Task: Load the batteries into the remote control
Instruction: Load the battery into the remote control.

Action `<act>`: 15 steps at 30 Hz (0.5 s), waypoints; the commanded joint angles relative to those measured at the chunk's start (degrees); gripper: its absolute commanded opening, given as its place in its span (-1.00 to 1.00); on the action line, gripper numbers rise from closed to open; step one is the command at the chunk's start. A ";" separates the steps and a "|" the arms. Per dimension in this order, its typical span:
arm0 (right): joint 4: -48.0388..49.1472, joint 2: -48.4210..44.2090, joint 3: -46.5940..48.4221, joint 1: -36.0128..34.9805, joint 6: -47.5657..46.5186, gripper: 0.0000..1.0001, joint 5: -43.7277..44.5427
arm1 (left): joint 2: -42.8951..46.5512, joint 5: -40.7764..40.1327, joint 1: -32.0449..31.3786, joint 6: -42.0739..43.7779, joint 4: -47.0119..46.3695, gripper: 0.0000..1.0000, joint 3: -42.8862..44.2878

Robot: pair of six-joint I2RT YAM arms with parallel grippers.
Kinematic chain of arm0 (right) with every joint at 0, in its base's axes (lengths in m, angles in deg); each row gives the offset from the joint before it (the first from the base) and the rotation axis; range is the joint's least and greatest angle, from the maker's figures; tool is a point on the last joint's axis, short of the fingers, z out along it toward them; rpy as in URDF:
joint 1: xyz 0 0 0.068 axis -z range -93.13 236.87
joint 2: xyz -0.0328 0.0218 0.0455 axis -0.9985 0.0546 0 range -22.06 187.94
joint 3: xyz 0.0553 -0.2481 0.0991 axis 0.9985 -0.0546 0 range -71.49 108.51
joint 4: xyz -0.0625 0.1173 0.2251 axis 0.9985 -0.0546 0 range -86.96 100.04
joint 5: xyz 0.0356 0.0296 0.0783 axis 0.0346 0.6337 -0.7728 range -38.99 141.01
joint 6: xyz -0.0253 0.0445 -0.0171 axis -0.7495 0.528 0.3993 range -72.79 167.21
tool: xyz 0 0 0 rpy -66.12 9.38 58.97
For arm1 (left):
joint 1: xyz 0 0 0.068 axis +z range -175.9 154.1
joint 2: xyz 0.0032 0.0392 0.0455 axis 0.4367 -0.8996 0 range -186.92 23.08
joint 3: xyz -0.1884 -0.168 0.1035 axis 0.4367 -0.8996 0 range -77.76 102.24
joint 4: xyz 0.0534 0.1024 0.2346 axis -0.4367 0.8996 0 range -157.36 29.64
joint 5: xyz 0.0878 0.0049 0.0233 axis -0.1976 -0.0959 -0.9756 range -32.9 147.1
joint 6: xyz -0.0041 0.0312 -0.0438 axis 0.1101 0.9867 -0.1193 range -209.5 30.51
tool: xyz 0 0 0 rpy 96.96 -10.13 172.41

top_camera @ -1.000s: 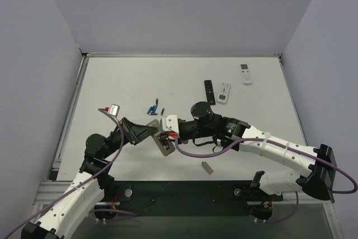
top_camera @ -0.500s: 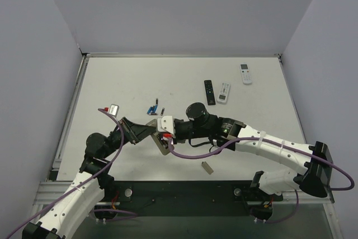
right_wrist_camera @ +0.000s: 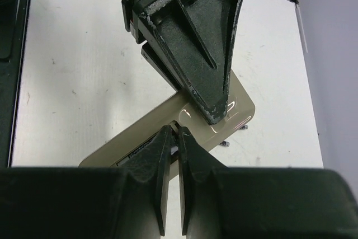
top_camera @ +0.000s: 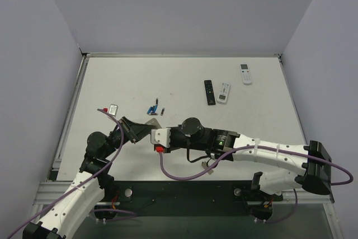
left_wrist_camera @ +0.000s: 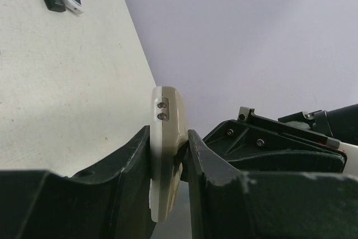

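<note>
The left gripper point(left_wrist_camera: 168, 145) is clamped on the remote control point(left_wrist_camera: 165, 132), one finger on each broad face. It holds the remote off the table point(top_camera: 112, 76), left of the middle and closer to the near edge than the far one. In the top view only a grey sliver of the remote shows between the two wrists.

In the right wrist view the remote's grey-tan back faces the camera and slants across the picture. The right gripper point(right_wrist_camera: 174, 138) is at that back, its fingers drawn almost together with only a slit between them, and their tips touch the casing. The fingers cover the battery recess, so I cannot tell whether a battery lies in it, or whether anything is nipped in the slit.

A few loose batteries point(top_camera: 151, 109), some blue and some dark, lie on the table just beyond the grippers, near its middle. A slim black remote point(top_camera: 208, 92) and a white remote point(top_camera: 224, 92) lie side by side right of the middle. Another white remote point(top_camera: 245, 74) lies near the far right corner.
</note>
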 commanded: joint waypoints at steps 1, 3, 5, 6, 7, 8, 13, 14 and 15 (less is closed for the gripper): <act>-12.71 4.54 -5.79 -0.40 2.76 -0.96 7.75 | 2.65 0.98 -0.47 -7.56 -23.22 -1.00 5.80; -11.82 4.97 -6.40 -0.22 4.00 -1.00 6.79 | 2.82 1.07 -0.47 -7.38 -23.22 -1.00 5.89; -11.29 5.41 -6.32 0.92 6.62 -1.00 3.72 | 3.08 1.24 -0.47 -7.03 -23.31 -1.00 6.07; -11.12 6.03 -6.58 1.71 7.77 -1.00 2.14 | 3.17 1.25 -0.47 -6.86 -23.22 -1.00 6.15; -11.03 6.29 -6.58 2.58 8.83 -1.00 -0.22 | 3.52 1.33 -0.47 -6.60 -23.22 -1.00 6.16; -9.38 6.38 -6.75 4.68 11.27 -1.00 -4.07 | 3.79 1.25 -0.47 -6.42 -23.13 -1.00 6.16; -2.09 5.94 -10.35 7.60 16.12 -1.00 -11.83 | 5.46 0.98 -0.47 -5.37 -22.69 -1.00 5.37; -0.67 5.94 -10.97 9.08 17.09 -1.00 -15.33 | 5.63 1.07 -0.47 -5.10 -22.69 -1.00 5.28; 0.91 5.94 -11.58 9.70 19.45 -1.00 -16.84 | 5.90 0.98 -0.47 -4.92 -22.69 -1.00 5.10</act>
